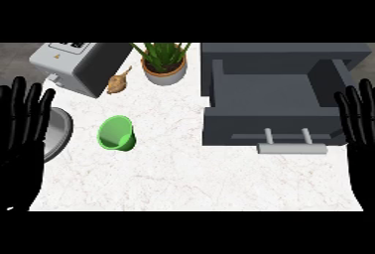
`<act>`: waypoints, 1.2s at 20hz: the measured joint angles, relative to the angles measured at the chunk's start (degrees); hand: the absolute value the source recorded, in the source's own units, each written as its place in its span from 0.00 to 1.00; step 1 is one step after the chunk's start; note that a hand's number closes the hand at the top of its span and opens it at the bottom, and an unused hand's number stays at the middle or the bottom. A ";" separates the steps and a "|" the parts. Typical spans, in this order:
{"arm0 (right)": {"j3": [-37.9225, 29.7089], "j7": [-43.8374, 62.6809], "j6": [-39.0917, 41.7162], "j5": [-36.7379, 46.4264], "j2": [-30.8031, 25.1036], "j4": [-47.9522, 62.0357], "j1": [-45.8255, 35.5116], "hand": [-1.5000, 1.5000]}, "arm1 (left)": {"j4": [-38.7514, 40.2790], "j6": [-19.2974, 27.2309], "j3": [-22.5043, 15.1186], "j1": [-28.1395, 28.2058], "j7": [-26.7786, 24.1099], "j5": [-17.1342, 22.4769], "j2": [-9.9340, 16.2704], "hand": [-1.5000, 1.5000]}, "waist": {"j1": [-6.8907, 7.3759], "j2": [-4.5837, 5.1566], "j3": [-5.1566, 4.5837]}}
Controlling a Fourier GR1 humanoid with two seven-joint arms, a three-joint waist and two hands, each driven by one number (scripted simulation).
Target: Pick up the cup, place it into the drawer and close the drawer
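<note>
A: While both hands rest unused, list them first.
B: Left hand (22,129), right hand (359,119): low at the edges, fingers straight, spread, holding nothing.
A: Next out?
B: Green cup (117,133), mouth up on the marble counter (190,178), left of the open drawer (275,106). Likely light, rigid, smooth; take it round the wall below the rim.
A: Farthest?
B: Potted plant (164,62).
</note>
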 measured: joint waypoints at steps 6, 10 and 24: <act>-1.40 -1.69 0.24 -0.42 0.17 0.04 0.14 0.00 | 3.93 -3.54 -2.08 -2.62 -0.05 0.92 0.63 0.00 | -0.37 0.71 -0.34; -0.55 0.80 1.94 0.99 -2.06 1.15 -0.84 0.00 | 7.52 -4.31 -2.72 -1.34 2.55 6.58 -2.22 0.00 | -0.29 0.90 -0.44; -0.55 -0.56 4.52 2.35 -1.95 4.00 -1.12 0.00 | 21.68 -8.15 4.56 -0.64 -1.77 11.19 -0.60 0.00 | -0.36 0.93 -0.45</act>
